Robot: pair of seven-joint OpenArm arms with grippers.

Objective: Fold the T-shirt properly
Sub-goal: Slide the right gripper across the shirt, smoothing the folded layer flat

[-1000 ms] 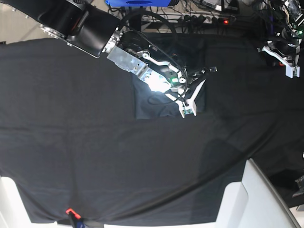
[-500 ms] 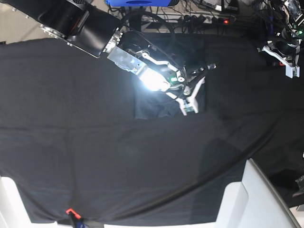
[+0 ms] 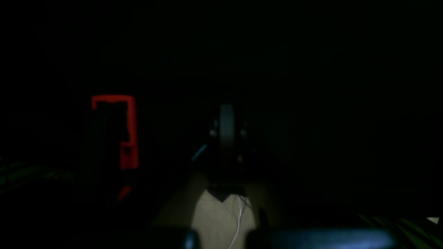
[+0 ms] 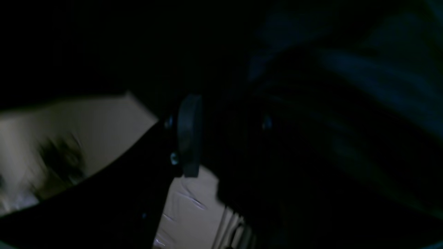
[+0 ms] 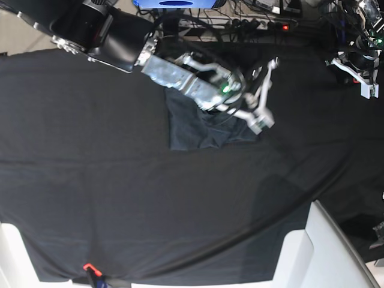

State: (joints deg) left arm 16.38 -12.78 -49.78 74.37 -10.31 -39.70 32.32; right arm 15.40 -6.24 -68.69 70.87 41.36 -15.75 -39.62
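Observation:
The T-shirt (image 5: 195, 129) lies as a dark grey, roughly square folded bundle on the black tablecloth (image 5: 90, 168), a little above the middle of the base view, with a rumpled top edge. My right gripper (image 5: 270, 92) hovers over the bundle's upper right corner. It is partly open, its two white fingers spread a little and nothing between them. In the right wrist view, one pad (image 4: 188, 135) shows clearly, and the rest is dark and blurred. My left gripper (image 5: 367, 84) stays at the far right edge, away from the shirt. In the left wrist view its pads (image 3: 226, 128) are pressed together, so it is shut.
Cables and a power strip (image 5: 270, 24) run along the table's far edge. White furniture (image 5: 318, 240) stands at the front right and another white piece (image 5: 12, 252) at the front left. A small red clip (image 5: 88, 267) sits on the front hem of the cloth.
My right gripper has opened, let go of the shirt and swung up and to the right. Its bright wrist light no longer glares on the cloth. The left arm has not moved.

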